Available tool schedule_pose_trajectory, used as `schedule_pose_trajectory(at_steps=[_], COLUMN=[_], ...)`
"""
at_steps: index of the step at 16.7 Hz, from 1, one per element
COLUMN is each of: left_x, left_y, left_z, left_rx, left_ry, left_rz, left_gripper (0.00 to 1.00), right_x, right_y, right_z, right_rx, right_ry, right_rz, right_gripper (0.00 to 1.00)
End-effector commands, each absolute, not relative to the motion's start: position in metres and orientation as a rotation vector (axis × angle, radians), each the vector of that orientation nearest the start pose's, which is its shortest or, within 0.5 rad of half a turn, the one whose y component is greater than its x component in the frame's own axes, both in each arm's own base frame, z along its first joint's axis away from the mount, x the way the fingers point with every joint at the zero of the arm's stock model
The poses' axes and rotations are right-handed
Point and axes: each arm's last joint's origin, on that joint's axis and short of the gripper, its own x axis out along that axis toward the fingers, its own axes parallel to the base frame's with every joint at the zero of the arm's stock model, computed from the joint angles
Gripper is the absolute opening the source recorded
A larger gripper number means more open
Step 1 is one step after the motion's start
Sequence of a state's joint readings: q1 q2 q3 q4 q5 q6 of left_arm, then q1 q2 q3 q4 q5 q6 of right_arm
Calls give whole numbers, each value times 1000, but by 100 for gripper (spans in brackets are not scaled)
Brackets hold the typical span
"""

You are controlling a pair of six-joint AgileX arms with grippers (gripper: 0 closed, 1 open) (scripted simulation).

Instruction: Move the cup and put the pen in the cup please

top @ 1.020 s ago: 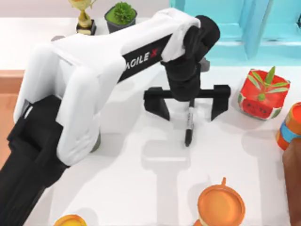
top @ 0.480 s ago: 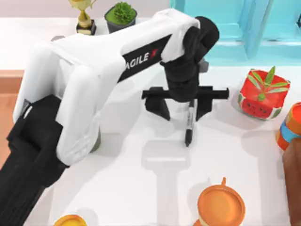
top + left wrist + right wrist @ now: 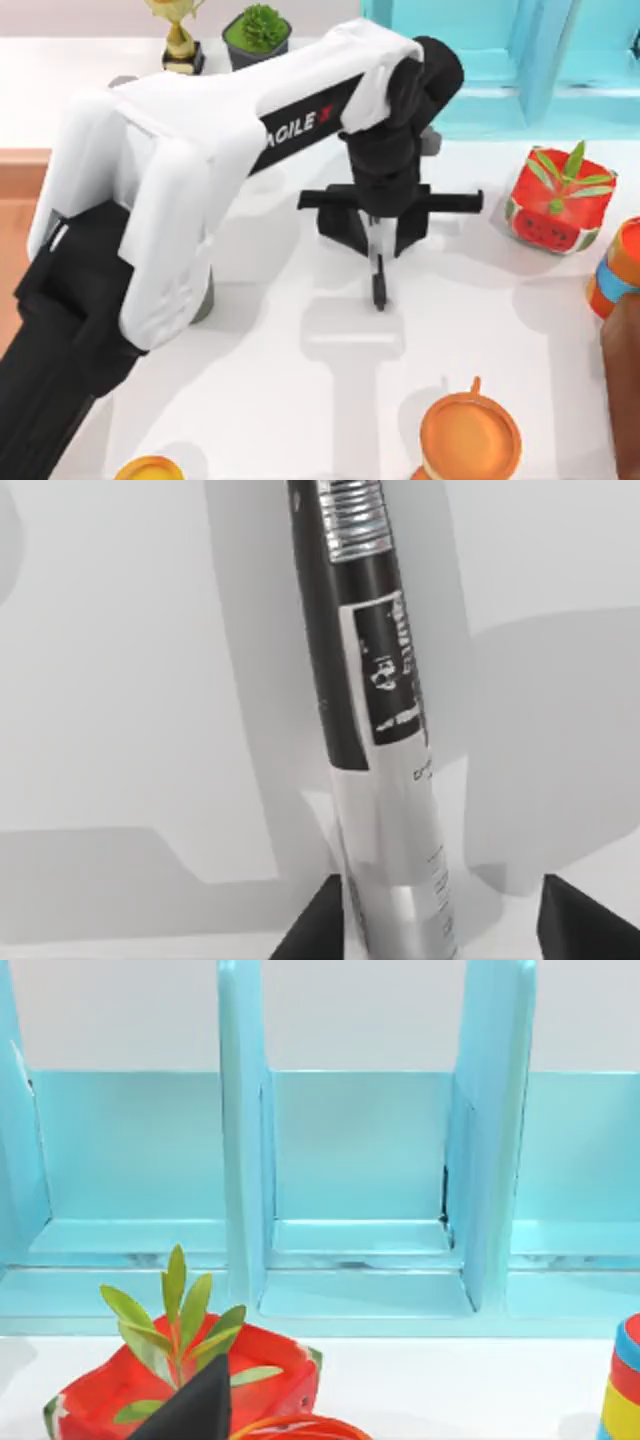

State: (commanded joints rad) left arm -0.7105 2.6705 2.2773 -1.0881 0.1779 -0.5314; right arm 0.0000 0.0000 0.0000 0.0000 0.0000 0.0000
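Observation:
The pen [image 3: 378,268], black with a white middle, lies on the white table near the centre. My left gripper [image 3: 378,228] hangs over it, open but narrowed, with one finger on each side. In the left wrist view the pen [image 3: 375,740] runs up between the black fingertips [image 3: 312,928]. One tip touches its barrel and the other stands a short gap away. The cup is hidden, except perhaps for a dark grey sliver [image 3: 206,298] beside my left forearm. My right gripper [image 3: 195,1408] is parked facing the blue shelf.
An orange mug [image 3: 470,440] stands at the front, right of centre. At the right are a watermelon planter [image 3: 558,205], an orange container with a blue band [image 3: 618,270] and a brown bottle [image 3: 625,390]. The blue shelf [image 3: 520,60], a trophy [image 3: 180,40] and a potted plant [image 3: 258,35] line the back.
The left gripper's fingers have drawn in from wide apart to close beside the pen. The pen has shifted a little to the left.

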Motion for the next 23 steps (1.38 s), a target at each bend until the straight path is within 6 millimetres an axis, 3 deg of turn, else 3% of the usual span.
schedule_pose_trajectory(at_steps=[3,4,7,16,18,23], left_x=[395,396,388,305,296,299], left_y=[-338,-326,-328,-325,-324,-323], left_z=[83,116,126,211,216,216], left_rx=[-15,24,25,20,24,20], left_ry=[1586,1537,1540,1533,1537,1536], left_rz=[-284,-279,-280,-279,-279,-278], left_gripper=[0,0,0,0,0,0], right_x=[106,106,106,106,106,106], right_y=[-1,-1,-1,-1,-1,-1], right_z=[160,160,160,160,160,160], right_rx=[0,0,0,0,0,0], right_ry=[0,0,0,0,0,0], right_rz=[0,0,0,0,0,0], right_gripper=[100,100,100,100,100,100])
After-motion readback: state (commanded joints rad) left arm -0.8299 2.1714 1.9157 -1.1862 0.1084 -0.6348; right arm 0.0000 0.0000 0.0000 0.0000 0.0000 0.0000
